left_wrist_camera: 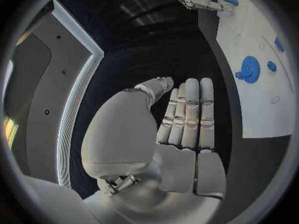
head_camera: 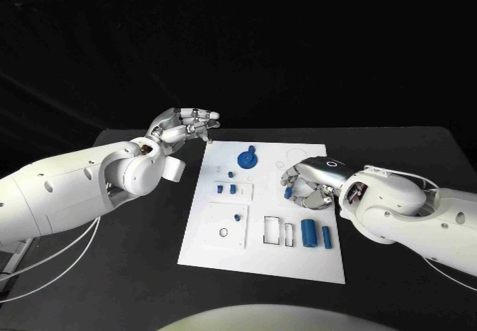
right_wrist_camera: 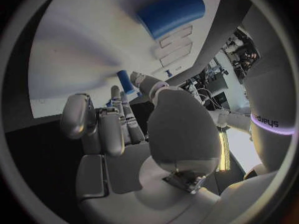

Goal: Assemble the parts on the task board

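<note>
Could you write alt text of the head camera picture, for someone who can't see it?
A white task board lies on a black table between two white robot arms. The right robot hand pinches a small blue part over it; the left robot hand hovers open beside its far corner.

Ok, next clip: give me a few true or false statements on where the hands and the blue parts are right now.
1. The right hand pinches a small blue part over the task board. True.
2. The left hand holds the blue gear. False: it holds nothing, fingers straight, beside the board's far left corner; the blue gear lies on the board.
3. Two blue cylinders lie side by side near the board's right edge. True.
4. The left hand rests on the board's middle. False: it is off the board, over the black table.
5. The gear lies at the board's near edge. False: it is in the far part.
</note>
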You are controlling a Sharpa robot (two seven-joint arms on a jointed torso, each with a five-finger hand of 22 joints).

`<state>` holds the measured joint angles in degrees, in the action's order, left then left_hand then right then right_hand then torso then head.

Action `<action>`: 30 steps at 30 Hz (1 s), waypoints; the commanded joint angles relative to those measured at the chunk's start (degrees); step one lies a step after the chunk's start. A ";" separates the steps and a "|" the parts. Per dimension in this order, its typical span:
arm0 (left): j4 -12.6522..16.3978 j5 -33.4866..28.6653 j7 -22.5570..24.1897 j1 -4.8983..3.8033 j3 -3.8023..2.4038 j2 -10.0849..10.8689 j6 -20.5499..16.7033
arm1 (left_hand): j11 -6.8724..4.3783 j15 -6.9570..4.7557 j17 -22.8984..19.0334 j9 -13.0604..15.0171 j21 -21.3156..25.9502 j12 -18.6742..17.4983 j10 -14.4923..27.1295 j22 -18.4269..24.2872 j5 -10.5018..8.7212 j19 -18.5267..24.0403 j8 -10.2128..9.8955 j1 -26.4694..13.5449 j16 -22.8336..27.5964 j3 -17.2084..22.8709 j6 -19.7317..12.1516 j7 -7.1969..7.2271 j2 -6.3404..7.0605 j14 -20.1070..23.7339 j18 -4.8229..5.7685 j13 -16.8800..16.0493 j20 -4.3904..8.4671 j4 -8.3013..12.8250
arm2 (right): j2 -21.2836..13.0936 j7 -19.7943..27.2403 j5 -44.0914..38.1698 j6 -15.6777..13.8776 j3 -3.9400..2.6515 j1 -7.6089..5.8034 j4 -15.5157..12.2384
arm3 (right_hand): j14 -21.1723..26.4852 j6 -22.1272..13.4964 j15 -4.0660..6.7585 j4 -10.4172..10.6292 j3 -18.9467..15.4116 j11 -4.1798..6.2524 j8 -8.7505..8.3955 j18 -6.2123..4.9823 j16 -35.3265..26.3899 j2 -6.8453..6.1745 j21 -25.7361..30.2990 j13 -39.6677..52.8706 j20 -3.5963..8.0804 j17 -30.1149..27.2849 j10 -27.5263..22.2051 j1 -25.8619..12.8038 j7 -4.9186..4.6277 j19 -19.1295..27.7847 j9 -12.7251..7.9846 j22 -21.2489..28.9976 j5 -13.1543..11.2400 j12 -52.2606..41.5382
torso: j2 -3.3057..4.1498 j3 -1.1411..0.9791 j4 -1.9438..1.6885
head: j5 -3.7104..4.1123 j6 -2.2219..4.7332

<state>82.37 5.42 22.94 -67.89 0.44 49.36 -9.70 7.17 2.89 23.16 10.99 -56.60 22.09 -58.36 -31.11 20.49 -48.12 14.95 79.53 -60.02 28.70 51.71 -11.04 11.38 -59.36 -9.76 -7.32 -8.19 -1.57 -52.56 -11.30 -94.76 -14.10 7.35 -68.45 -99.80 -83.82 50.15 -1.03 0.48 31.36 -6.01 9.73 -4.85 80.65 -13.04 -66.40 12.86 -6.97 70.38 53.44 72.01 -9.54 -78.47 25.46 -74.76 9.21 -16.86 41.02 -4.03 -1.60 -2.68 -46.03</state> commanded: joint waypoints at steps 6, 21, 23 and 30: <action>0.05 0.19 0.35 -0.04 -0.05 0.04 0.79 | 0.02 0.04 -0.10 -0.07 0.24 0.22 0.49 0.09 0.37 0.35 -0.32 0.29 0.34 -0.12 -0.41 -0.13 -0.17 0.31 -0.75 -0.05 -0.22 0.30 | 0.24 -0.31 -1.33 1.10 0.03 0.10 0.14 | -1.95 3.56 0.24 1.07 0.86 0.49 1.38 -0.14 -0.21 1.53 -2.12 -1.62 0.28 0.04 4.61 0.93 0.61 -1.63 0.01 -1.42 -0.41 -0.35 | 0.00 -0.03 0.03 | 0.00 -0.16; 0.04 0.19 0.15 -0.04 -0.05 0.09 0.94 | 0.02 0.04 -0.11 -0.08 0.26 0.28 0.48 0.10 0.36 0.37 -0.29 0.27 0.36 -0.18 -0.36 -0.13 -0.22 0.33 -0.75 -0.08 -0.24 0.36 | 1.08 -2.00 -1.51 -3.16 0.04 0.46 0.74 | -2.23 7.38 1.37 2.44 2.97 1.88 3.46 0.30 0.04 4.44 -4.05 -2.97 1.34 0.24 10.44 1.76 1.78 -2.84 0.77 -2.95 -1.82 0.45 | 0.00 -0.05 0.06 | 0.12 -0.29; 0.05 0.19 0.11 -0.05 -0.05 0.09 0.97 | 0.02 0.04 -0.11 -0.08 0.26 0.28 0.48 0.10 0.36 0.37 -0.29 0.27 0.36 -0.18 -0.36 -0.13 -0.22 0.33 -0.75 -0.08 -0.24 0.36 | 1.29 -2.51 -1.82 -3.57 0.04 0.57 0.85 | -2.23 7.41 1.39 2.45 2.98 1.90 3.50 0.30 0.03 4.46 -4.05 -2.99 1.36 0.20 10.51 1.77 1.80 -2.84 0.79 -2.96 -1.96 0.49 | 0.03 -0.04 0.06 | 0.22 -0.30; -0.02 0.19 0.05 -0.05 -0.05 0.12 1.01 | 0.02 0.04 -0.11 -0.08 0.26 0.28 0.48 0.10 0.36 0.37 -0.29 0.27 0.36 -0.18 -0.36 -0.13 -0.22 0.33 -0.75 -0.08 -0.24 0.36 | 1.04 -3.64 -2.68 -5.48 0.04 0.77 0.20 | -2.25 7.82 1.51 2.37 3.36 2.05 3.94 0.34 0.02 4.91 -4.23 -3.14 1.50 0.15 10.94 2.12 1.95 -2.96 1.07 -3.13 -2.41 0.80 | -0.03 0.04 -0.05 | 0.26 -0.37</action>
<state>82.34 5.43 22.81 -67.89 0.44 49.51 -9.65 7.17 2.89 23.10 11.00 -56.60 22.09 -58.36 -31.06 20.49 -47.98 14.95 79.53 -60.02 28.53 51.72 -11.04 11.38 -59.36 -9.76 -7.31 -8.33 -1.41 -51.45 -13.48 -96.01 -17.20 7.46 -67.68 -99.36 -84.13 57.58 0.13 2.77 34.33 -3.89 13.49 -4.85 80.44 -8.69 -70.29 9.76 -5.54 70.57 63.99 73.95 -7.53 -81.15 26.46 -74.93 7.08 -16.39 41.01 -4.03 -1.57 -2.42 -46.36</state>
